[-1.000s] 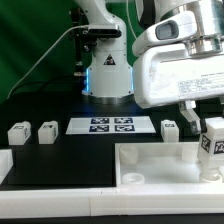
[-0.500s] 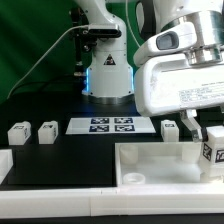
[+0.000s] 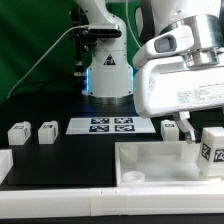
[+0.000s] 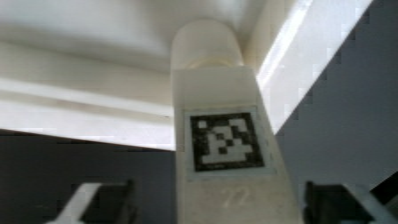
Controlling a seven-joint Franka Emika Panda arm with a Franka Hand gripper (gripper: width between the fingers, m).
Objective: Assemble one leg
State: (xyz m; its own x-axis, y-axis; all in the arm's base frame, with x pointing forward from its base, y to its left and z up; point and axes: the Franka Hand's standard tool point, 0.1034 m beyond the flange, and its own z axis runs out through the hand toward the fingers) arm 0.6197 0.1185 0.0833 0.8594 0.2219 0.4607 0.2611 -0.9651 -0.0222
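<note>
The leg [image 3: 212, 150] is a small white post with a square tag, standing upright in the corner socket of the large white tabletop [image 3: 150, 165] at the exterior view's right. My gripper [image 3: 207, 127] hangs just over it. In the wrist view the leg [image 4: 222, 120] rises between my gripper's fingers [image 4: 93, 203], with a dark gap on each side. My gripper [image 4: 222, 208] is open and touches nothing. The tabletop's rim [image 4: 89, 85] lies behind the leg.
Two more small white legs [image 3: 18, 131] [image 3: 47, 131] stand at the exterior view's left, and a third [image 3: 170, 128] stands beside my gripper. The marker board [image 3: 110, 125] lies between them. The arm's base [image 3: 107, 70] is behind. A white part's edge [image 3: 5, 165] shows at the left.
The leg has sunk lower at the tabletop's corner. My hand has come down slightly with it.
</note>
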